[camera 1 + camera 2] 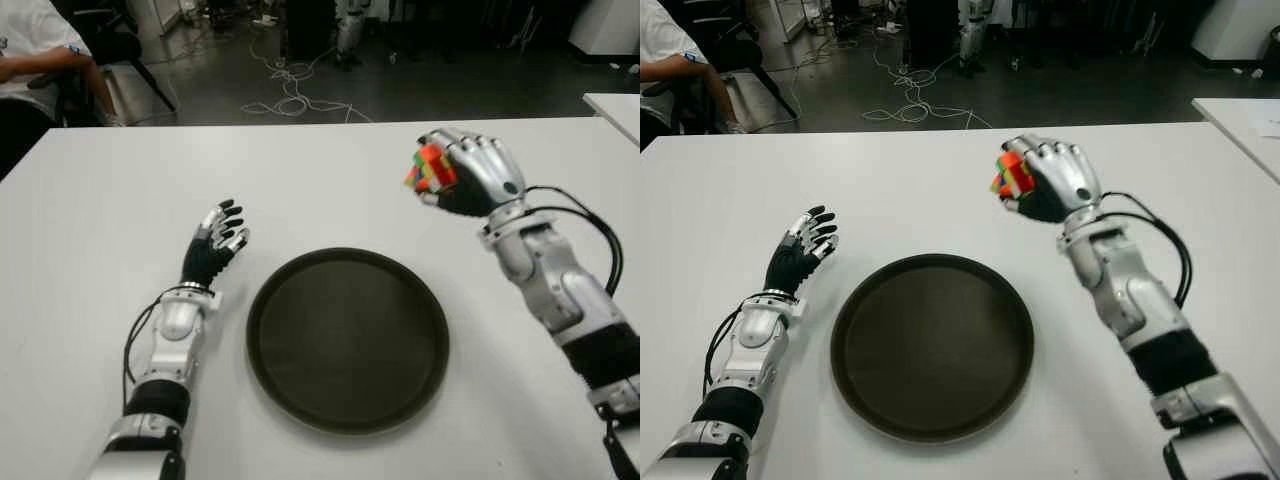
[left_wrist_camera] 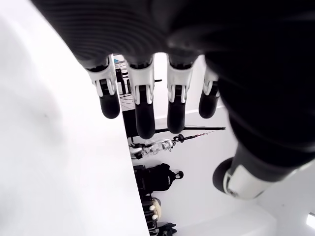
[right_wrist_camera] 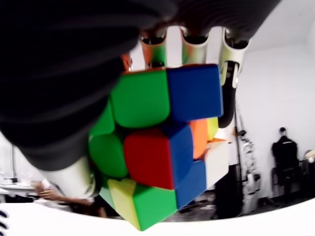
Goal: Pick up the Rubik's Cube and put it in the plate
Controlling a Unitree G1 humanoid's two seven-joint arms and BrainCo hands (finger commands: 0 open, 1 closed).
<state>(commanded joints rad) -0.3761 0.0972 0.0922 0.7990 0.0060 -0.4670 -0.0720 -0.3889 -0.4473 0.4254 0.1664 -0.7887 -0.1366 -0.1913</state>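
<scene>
My right hand (image 1: 455, 175) holds the Rubik's Cube (image 1: 430, 168) in the air, above the white table (image 1: 100, 200) and beyond the far right rim of the plate. In the right wrist view the cube (image 3: 162, 142) fills the palm, its green, blue, red and yellow tiles showing, with fingers (image 3: 229, 64) curled over it. The round dark plate (image 1: 348, 338) lies on the table between both arms, nothing in it. My left hand (image 1: 213, 245) shows to the left of the plate, fingers (image 2: 142, 103) extended and holding nothing.
A person in a white shirt (image 1: 30, 50) sits on a chair at the far left, past the table's far edge. Cables (image 1: 290, 85) lie on the dark floor behind. Another white table's corner (image 1: 615, 105) shows at the far right.
</scene>
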